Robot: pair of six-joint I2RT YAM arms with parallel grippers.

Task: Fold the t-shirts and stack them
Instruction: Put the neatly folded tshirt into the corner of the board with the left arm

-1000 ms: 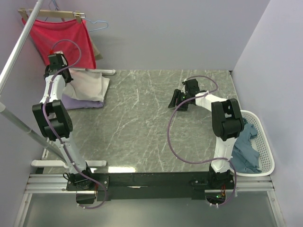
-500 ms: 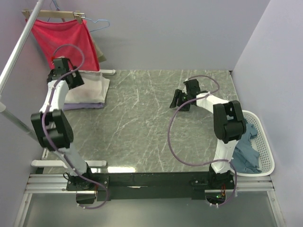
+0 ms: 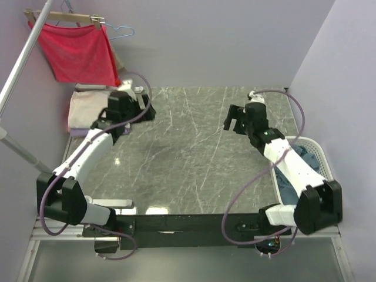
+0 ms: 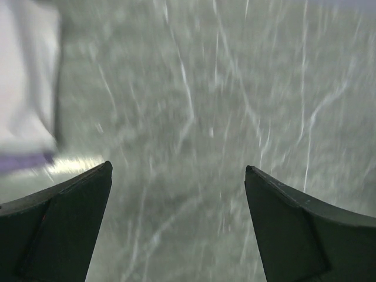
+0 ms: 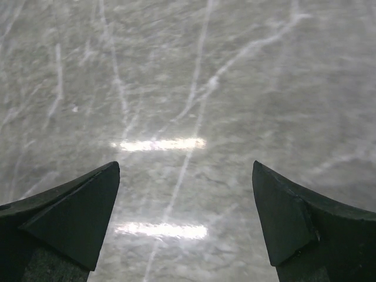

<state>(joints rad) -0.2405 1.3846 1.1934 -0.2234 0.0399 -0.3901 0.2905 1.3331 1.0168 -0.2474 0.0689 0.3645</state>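
Overhead, grey marbled table [image 3: 176, 164], lilac walls [image 3: 223, 41], left tool [image 4: 178, 167] and right tool [image 5: 185, 164] spread apart

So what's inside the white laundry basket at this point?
A crumpled grey-blue t-shirt lies in the laundry basket. The right arm crosses over it, covering most of the basket, so anything else inside cannot be seen.

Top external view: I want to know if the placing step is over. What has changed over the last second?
The left gripper has come off the folded white tee, swung right over the bare table and stands open, empty. The right gripper, open too, shifted slightly right as its arm swung over the basket. Unchanged: white tee on the lavender tee, grey-blue tee in the basket.
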